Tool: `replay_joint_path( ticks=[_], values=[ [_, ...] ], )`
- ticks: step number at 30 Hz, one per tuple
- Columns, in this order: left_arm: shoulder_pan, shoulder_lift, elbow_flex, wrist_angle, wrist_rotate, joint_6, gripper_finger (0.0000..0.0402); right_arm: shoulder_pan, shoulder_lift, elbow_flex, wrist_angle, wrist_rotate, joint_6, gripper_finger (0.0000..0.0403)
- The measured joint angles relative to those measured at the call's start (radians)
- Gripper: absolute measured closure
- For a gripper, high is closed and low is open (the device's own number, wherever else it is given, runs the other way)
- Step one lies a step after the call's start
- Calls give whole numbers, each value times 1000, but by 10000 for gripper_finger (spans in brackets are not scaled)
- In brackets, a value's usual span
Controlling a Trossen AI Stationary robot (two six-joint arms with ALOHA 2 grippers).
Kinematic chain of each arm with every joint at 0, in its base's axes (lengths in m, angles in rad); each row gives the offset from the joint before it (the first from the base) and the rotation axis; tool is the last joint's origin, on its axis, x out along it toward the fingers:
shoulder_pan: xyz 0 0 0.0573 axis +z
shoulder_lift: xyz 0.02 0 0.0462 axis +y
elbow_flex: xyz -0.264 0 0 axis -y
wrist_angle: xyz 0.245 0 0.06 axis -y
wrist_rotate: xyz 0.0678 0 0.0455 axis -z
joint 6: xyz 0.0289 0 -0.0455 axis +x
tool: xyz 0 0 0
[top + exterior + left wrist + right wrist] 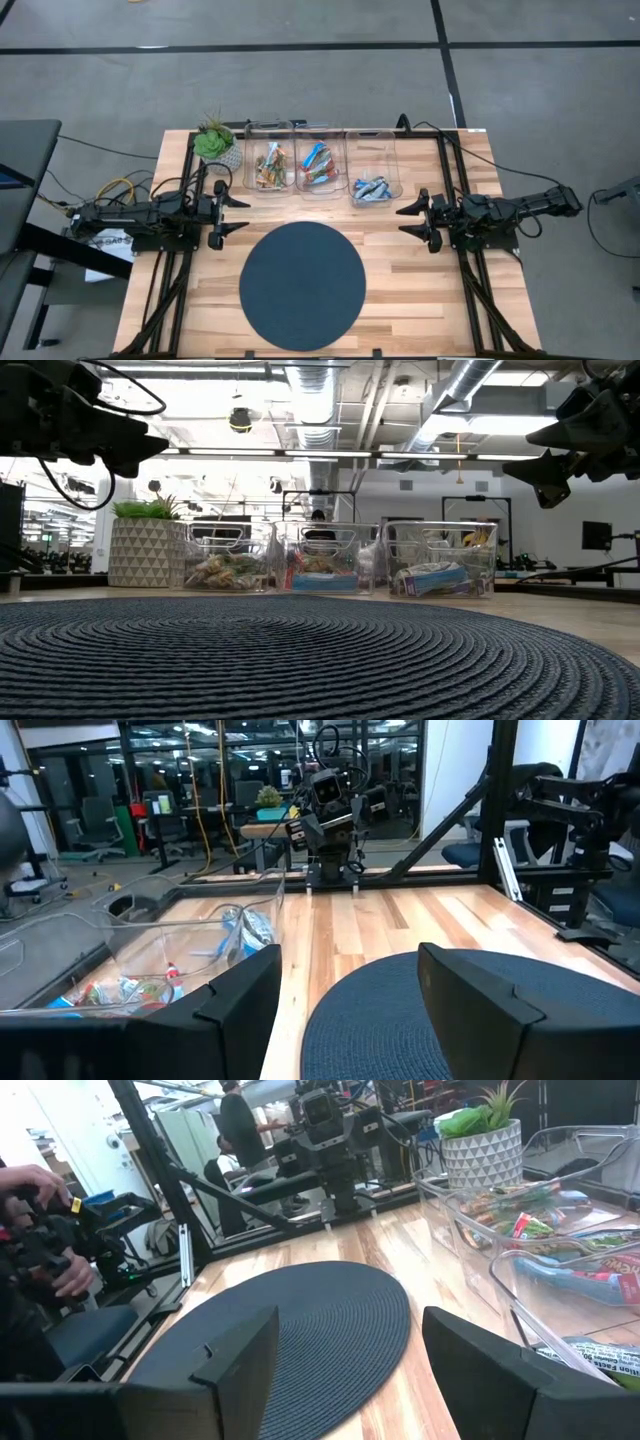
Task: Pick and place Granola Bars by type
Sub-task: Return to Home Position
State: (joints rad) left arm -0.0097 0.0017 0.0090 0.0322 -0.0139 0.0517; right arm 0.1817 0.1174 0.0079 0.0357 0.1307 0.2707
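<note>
So, Granola Bars [318, 166] in 3 bins [371, 140]; L tool [245, 214], R tool [402, 221] open.

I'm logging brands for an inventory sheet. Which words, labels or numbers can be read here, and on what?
"...on Facts", start cut off, seemingly part of a nutrition panel: on a green-and-white wrapper in the right bin.
Red wrapper in the centre bin: lettering too blurred to read.
Other granola bars: print too small to read.
</note>
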Motion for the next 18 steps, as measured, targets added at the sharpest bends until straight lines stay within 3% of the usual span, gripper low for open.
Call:
replay_joint_path(
  ticks=[18],
  values=[
    [0, 0, -2, 0, 0, -26, 173, 0, 0, 0, 0, 0, 0, 159]
  ],
)
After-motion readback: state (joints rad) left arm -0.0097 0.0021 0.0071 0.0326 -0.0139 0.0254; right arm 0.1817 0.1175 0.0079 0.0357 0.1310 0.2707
